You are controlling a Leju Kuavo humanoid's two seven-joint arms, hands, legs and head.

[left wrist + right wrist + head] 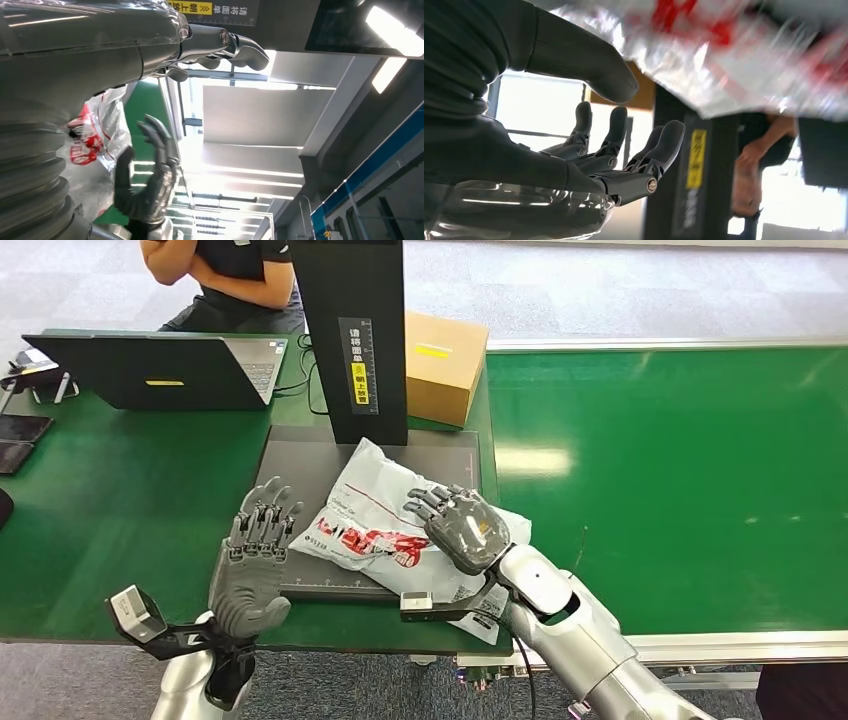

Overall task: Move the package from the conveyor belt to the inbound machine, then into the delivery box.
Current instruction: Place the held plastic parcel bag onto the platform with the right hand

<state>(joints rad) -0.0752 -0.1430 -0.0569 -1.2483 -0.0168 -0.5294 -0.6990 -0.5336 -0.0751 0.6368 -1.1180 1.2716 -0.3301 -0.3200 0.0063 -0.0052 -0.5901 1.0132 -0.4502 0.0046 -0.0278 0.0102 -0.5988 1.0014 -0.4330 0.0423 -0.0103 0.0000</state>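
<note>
Conveyor belt (690, 480): broad green surface, bare, stretching away on the outer side of the right robot hand; its near edge runs along a pale metal rail.
Table (110, 530): green top beyond and to the outer side of the left robot hand; bare green room lies between that hand and the laptop.
Inbound machine (300, 465): flat dark platform with a black upright post (355, 335) at its far edge, just ahead of both robot hands; a yellow label sits on the post.
Laptop (160, 370): open, far beyond the left robot hand, near the table's far edge.
Cardboard box (445, 365): shut, contents hidden, beside the post, well beyond the right robot hand.
Package (385, 530): white plastic bag with red print, lying on the platform and hanging over its near right corner, under the right robot hand.
Right robot hand (465, 528): palm down over the package, fingers spread; the head view does not settle whether it touches, and in the right wrist view the fingers (624, 155) stand apart with nothing between them.
Left robot hand (255, 560): raised upright at the platform's near left corner, fingers straight and apart, holding nothing, just beside the package without touching.
Person (225, 275): seated behind the laptop, arms folded.
</note>
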